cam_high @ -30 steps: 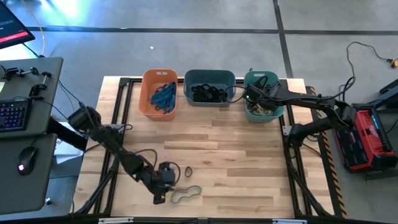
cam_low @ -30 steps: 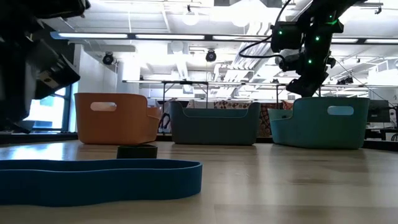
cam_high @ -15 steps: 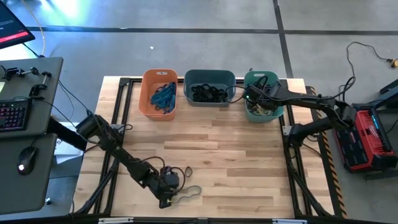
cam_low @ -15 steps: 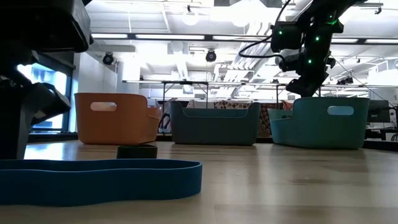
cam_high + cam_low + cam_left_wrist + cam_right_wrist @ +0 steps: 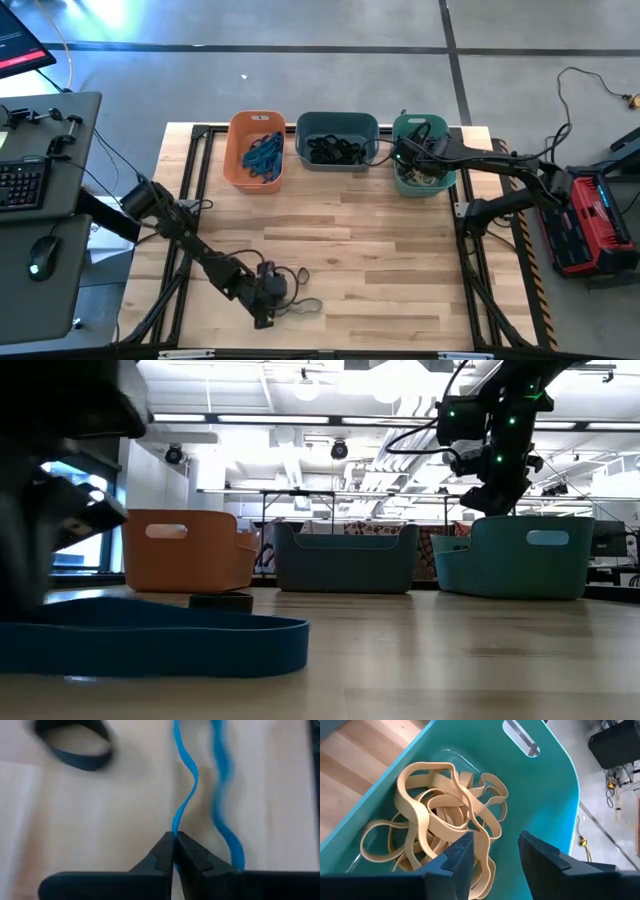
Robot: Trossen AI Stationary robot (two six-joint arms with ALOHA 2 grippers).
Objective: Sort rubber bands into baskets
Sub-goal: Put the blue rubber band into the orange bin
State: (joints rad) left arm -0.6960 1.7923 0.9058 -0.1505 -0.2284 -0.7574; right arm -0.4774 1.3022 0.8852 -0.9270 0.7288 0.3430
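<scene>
Left gripper (image 5: pixel 173 851) sits low at the table's near edge, about 7 o'clock from table centre, fingers pinched together on one strand of the blue rubber band (image 5: pixel 186 795). The rest of that loop lies slack on the wood (image 5: pixel 380 260), trailing toward 3 o'clock from the gripper in the high view (image 5: pixel 300 309); in the low view it fills the foreground as a wide blue strip (image 5: pixel 190 642). A black rubber band (image 5: pixel 301 274) lies flat just beyond it, at 1 o'clock from the gripper, apart from the blue one.

Far edge of the table holds three baskets in a row: orange basket (image 5: pixel 236 168) at 11 o'clock with blue bands inside, slate basket (image 5: pixel 337 122) at 12 with dark bands, teal basket (image 5: pixel 402 129) at 1 o'clock. Right gripper (image 5: pixel 495 847) hangs over the teal basket, fingers spread apart and holding nothing, above a tangle of tan rubber bands (image 5: pixel 440 822) on its floor.
</scene>
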